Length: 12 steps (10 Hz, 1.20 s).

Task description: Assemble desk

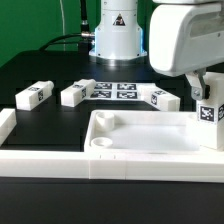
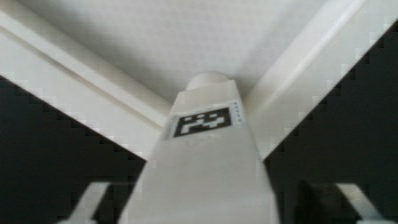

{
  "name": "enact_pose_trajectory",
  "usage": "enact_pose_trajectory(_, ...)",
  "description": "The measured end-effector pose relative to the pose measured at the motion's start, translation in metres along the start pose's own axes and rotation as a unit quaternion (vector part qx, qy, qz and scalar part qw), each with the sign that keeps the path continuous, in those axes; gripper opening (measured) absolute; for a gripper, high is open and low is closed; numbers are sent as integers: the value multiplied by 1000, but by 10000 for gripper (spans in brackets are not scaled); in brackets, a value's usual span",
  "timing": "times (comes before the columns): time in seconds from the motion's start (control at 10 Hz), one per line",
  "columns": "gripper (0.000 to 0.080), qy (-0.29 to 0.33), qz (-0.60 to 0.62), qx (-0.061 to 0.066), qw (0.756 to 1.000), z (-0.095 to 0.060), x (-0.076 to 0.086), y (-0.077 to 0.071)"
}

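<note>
The white desk top (image 1: 140, 162), a tray with rounded recesses, lies at the front of the exterior view. One white leg (image 1: 208, 120) with a tag stands upright at the tray's right end, under my gripper (image 1: 207, 95). In the wrist view this leg (image 2: 205, 130) runs from between my fingers to a corner of the desk top (image 2: 107, 40). My gripper (image 2: 210, 205) straddles the leg, and a dark gap shows between each finger and the leg's sides. Three more legs (image 1: 32, 95) (image 1: 75, 93) (image 1: 163, 98) lie loose on the black table behind the tray.
The marker board (image 1: 112, 90) lies flat between the loose legs. The long white border rail (image 1: 30, 155) runs along the front left and turns up at the exterior view's left edge. The arm's base (image 1: 115, 35) stands at the back.
</note>
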State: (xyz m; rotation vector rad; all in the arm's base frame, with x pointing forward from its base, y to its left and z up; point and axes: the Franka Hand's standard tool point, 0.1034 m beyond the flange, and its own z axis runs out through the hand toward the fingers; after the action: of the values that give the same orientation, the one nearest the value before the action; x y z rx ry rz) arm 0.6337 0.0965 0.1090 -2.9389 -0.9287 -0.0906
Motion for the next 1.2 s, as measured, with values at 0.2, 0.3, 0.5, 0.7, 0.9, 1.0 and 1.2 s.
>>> enact_pose_trajectory(0.2,288,0,1,0,1000,0,0,0)
enact_pose_trajectory(0.3,288,0,7,0,1000,0,0,0)
enact_pose_trajectory(0.5,288,0,51,1,999,0,0,0)
enact_pose_trajectory(0.7,288,0,176,2,984,1,0,-2)
enact_pose_trajectory(0.9,290,0,309,7,951,1,-1,-2)
enact_pose_trajectory(1.0,290,-1,353,7,936,2,-1,-3)
enact_pose_trajectory(1.2,290,-2,449,7,894,2,-1,-3)
